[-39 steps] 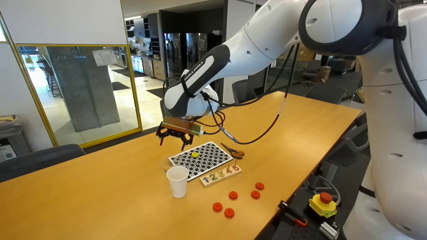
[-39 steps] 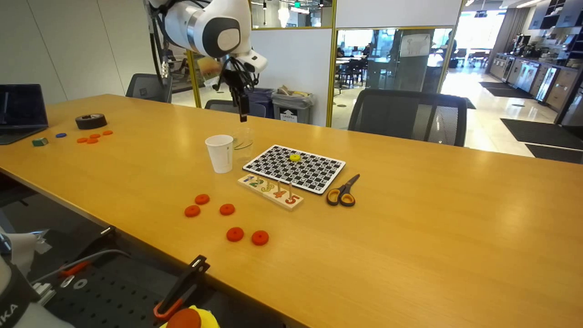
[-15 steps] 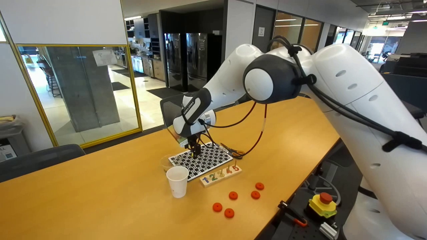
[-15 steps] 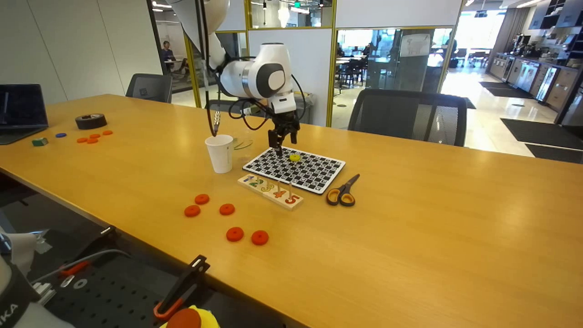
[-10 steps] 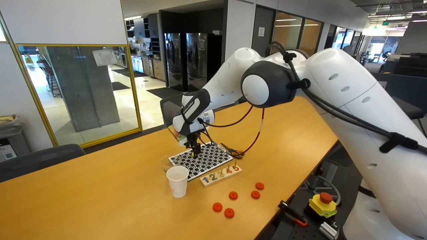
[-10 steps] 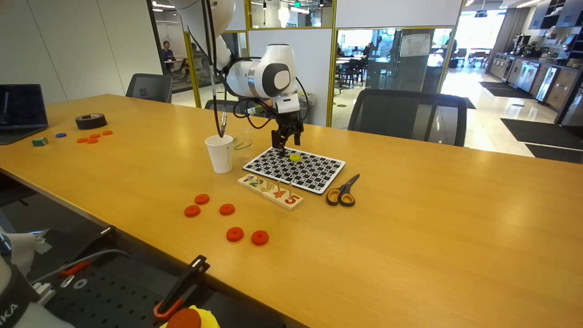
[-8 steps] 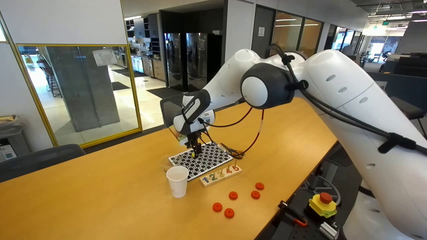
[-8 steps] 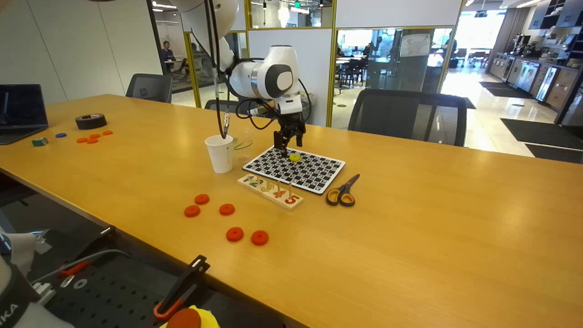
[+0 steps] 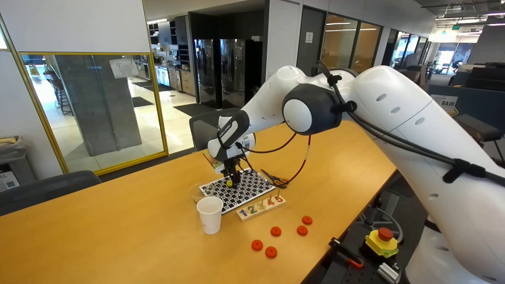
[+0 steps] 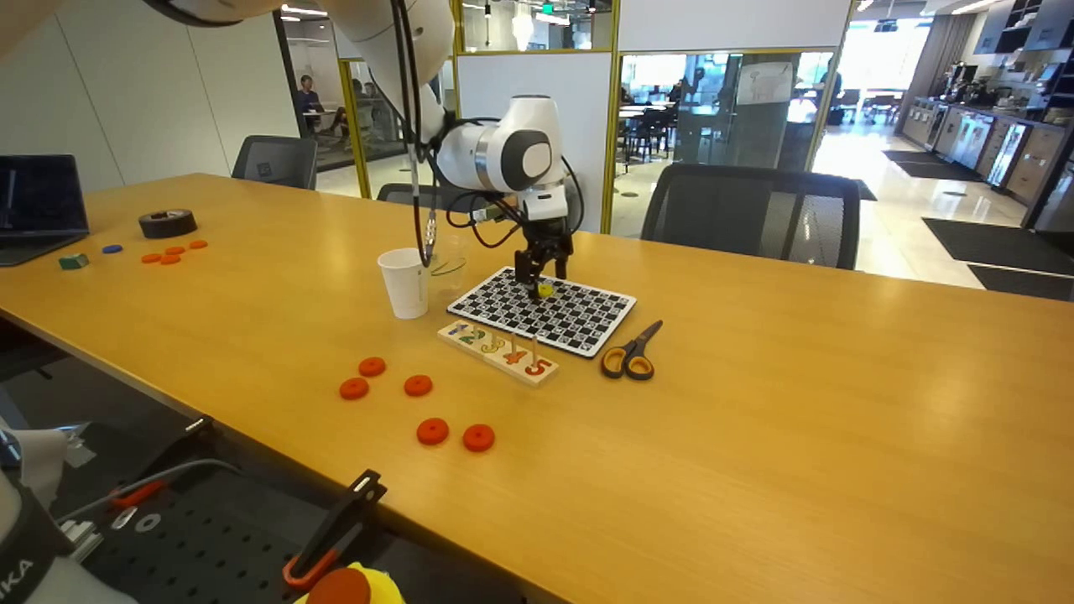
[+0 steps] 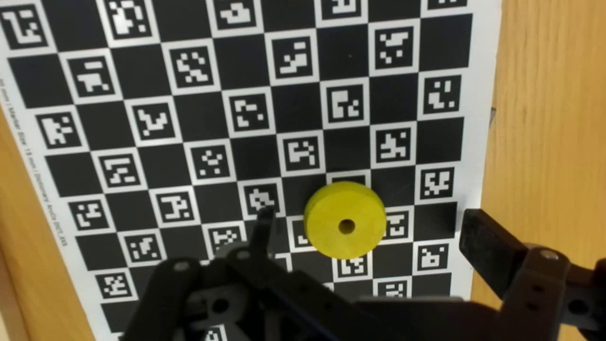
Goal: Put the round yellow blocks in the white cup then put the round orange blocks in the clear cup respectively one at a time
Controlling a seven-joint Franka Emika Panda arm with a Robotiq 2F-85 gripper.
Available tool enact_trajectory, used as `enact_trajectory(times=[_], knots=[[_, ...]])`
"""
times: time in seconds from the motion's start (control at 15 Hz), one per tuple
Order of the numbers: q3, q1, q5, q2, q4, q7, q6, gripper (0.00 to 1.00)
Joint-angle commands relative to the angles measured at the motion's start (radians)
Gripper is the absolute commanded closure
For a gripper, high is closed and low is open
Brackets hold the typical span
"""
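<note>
Illumination is bright and even over the desk [image 9: 118, 244]; shadows on it are soft and faint. In the wrist view, the checkered board [image 11: 203, 113] below the hand [image 11: 367, 216] is sharp. The fingers [image 11: 492, 246], close to the lens, are dark and soft; between them, the yellow block [image 11: 345, 244] has a top face lighter than its side. In both exterior views, the hand renders near-black with little detail, and the clear cup [image 10: 450, 267] near it shows only as a faint outline. In an exterior view, a pale sheen [image 9: 347, 146] lies to the picture's right of the hand. Far beyond the hand, the windows [image 10: 881, 71] overexpose to white.
</note>
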Motion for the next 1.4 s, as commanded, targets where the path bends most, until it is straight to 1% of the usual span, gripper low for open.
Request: enact_trajectory(times=[0.0, 0.07, 0.13, 0.2, 0.4, 0.53, 0.6, 0.67, 0.8, 0.87, 1.07, 1.2, 1.33], knots=[[0.01, -0.019, -0.024, 0.03, 0.065, 0.015, -0.03, 0.0], [0.012, -0.02, -0.021, 0.029, 0.064, 0.015, -0.027, 0.25], [0.012, -0.021, -0.02, 0.029, 0.065, 0.016, -0.027, 0.26], [0.011, -0.02, -0.021, 0.027, 0.063, 0.017, -0.028, 0.32], [0.01, -0.017, -0.025, 0.014, 0.057, 0.017, -0.035, 0.57], [0.01, -0.015, -0.027, 0.006, 0.051, 0.015, -0.043, 0.7], [0.011, -0.015, -0.027, 0.002, 0.048, 0.015, -0.051, 0.79], [0.011, -0.014, -0.028, -0.004, 0.043, 0.014, -0.053, 0.83], [0.009, -0.004, -0.037, -0.022, 0.015, 0.006, -0.048, 0.82], [0.033, -0.013, -0.031, -0.047, -0.013, -0.033, -0.049, 0.82], [0.065, -0.003, -0.034, -0.12, -0.103, -0.111, -0.021, 0.82], [0.052, 0.031, -0.058, -0.186, -0.177, -0.109, -0.007, 0.82], [0.028, 0.068, -0.092, -0.261, -0.252, -0.075, 0.009, 0.82]])
